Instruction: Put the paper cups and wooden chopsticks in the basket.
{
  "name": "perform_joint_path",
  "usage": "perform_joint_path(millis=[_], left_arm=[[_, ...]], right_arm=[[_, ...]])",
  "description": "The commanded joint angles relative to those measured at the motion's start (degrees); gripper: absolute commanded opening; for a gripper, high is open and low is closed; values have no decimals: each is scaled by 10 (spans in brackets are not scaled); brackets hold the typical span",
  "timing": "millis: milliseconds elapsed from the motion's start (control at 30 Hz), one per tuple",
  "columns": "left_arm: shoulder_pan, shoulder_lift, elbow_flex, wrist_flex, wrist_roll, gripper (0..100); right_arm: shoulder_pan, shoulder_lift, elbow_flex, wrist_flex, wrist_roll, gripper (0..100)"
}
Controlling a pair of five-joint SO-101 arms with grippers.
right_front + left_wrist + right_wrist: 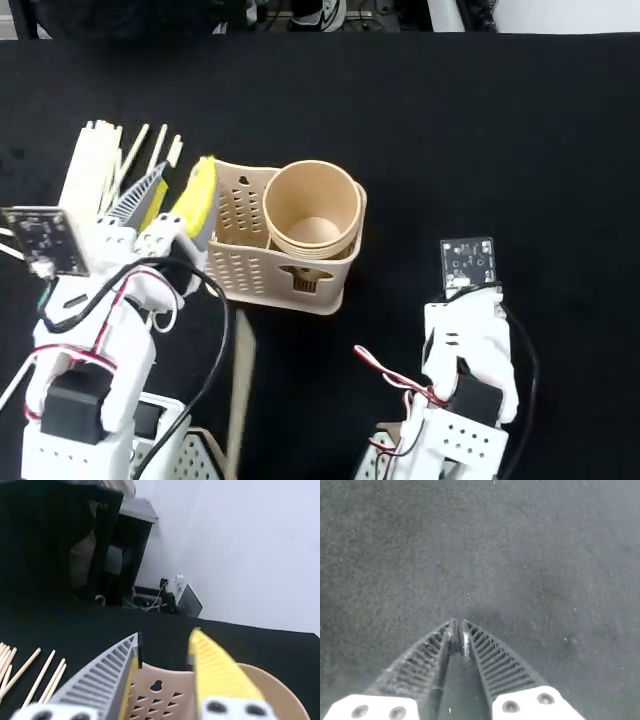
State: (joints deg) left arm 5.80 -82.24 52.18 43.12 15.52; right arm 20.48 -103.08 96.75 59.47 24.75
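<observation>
High view, left end effector [183, 172] partly open at basket [250, 272] edge, right end effector [458, 628] pinched closed over black table [500, 130].

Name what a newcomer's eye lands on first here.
A beige basket mid-table holds nested paper cups. Wooden chopsticks lie loose on the black table beside it, where the left gripper sits with yellow and grey fingers open. The right gripper is shut over bare table.

Black table [500, 120], white wall [240, 545] behind
</observation>
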Motion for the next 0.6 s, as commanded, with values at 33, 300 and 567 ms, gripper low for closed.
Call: perform_joint_path(millis=[33, 300, 567], left_arm=[[-1, -5, -34, -9, -18, 144], [-130, 40, -195, 198, -18, 223], [-343, 327, -319, 334, -114, 227]], right_arm=[[-6, -43, -2, 3, 6, 15], [-6, -43, -2, 3, 6, 15], [-6, -43, -2, 4, 6, 15]])
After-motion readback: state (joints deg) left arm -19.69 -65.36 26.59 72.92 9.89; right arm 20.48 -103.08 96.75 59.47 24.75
